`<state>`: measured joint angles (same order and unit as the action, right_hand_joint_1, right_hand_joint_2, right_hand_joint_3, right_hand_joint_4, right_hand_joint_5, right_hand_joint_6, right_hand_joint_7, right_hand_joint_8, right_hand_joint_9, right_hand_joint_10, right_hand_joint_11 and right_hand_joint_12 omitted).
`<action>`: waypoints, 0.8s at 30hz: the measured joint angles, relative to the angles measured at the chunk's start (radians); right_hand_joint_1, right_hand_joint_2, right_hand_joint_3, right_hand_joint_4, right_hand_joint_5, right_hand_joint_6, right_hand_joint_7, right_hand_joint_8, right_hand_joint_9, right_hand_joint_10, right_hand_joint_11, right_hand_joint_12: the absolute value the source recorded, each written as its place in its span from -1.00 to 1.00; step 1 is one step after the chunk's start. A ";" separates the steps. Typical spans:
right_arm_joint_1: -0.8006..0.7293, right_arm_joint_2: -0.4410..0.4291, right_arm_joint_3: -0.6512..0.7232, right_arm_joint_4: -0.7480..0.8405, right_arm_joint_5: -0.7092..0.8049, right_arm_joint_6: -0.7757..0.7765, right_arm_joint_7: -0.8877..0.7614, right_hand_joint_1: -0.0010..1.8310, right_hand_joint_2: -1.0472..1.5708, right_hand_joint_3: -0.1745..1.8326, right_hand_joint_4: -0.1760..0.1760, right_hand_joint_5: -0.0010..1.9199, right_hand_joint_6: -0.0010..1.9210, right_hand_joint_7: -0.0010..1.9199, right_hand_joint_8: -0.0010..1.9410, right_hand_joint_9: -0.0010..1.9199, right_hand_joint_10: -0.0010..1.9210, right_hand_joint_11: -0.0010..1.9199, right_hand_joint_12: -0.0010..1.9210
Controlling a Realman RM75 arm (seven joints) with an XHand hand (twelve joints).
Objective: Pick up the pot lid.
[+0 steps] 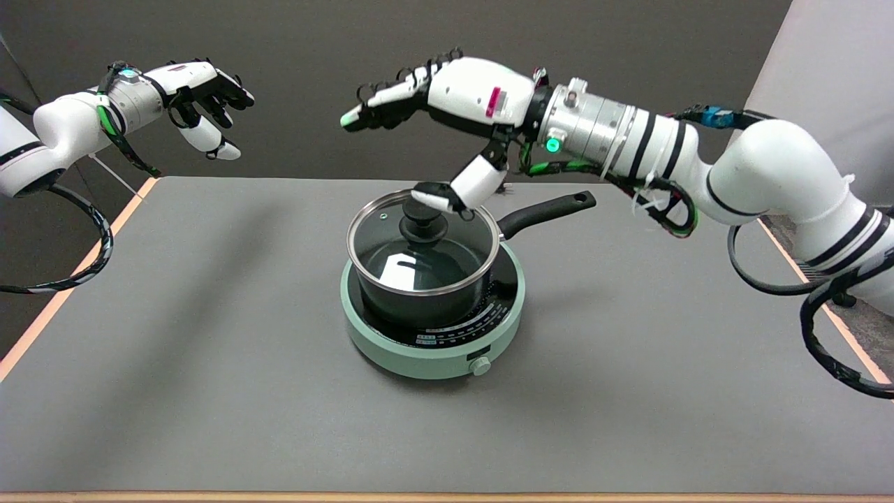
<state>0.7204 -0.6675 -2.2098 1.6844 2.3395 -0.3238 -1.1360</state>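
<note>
While pot lid (391,241) sits closed on black pot (419,293), atop green cooker (433,349) mid tabletop (174,349): right hand (447,112) above, grasping nothing, fingers spread fwd, thumb tip down by lid knob (422,225), contact unclear

Right arm (789,181) runs out of frame at 3 o'clock, shoulder unseen; its cable loops (831,335) are clipped by the same edge. Right hand (454,105) over the pot lid (419,234): thumb tip sits at the knob (422,223), but contact vs. a small gap can't be told from this angle. Far fingers overlap each other toward 9 o'clock, undersides hidden. Lid glass carries glare, so pot (419,286) contents unreadable. Pot base hidden inside the hob (433,328) ring. Hob's printed dial markings at 6 o'clock too small to read. Left arm (42,140) cut off at the 9 o'clock edge. Table (209,384) front lip clipped at 6 o'clock.
</note>
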 measured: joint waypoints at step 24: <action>-0.007 -0.036 -0.131 -0.035 -0.180 0.069 -0.002 0.15 0.20 0.25 0.94 -0.48 -0.77 -0.39 -0.82 -0.37 -0.59 -0.53 -0.06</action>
<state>0.7132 -0.7039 -2.3409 1.6498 2.1599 -0.2552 -1.1377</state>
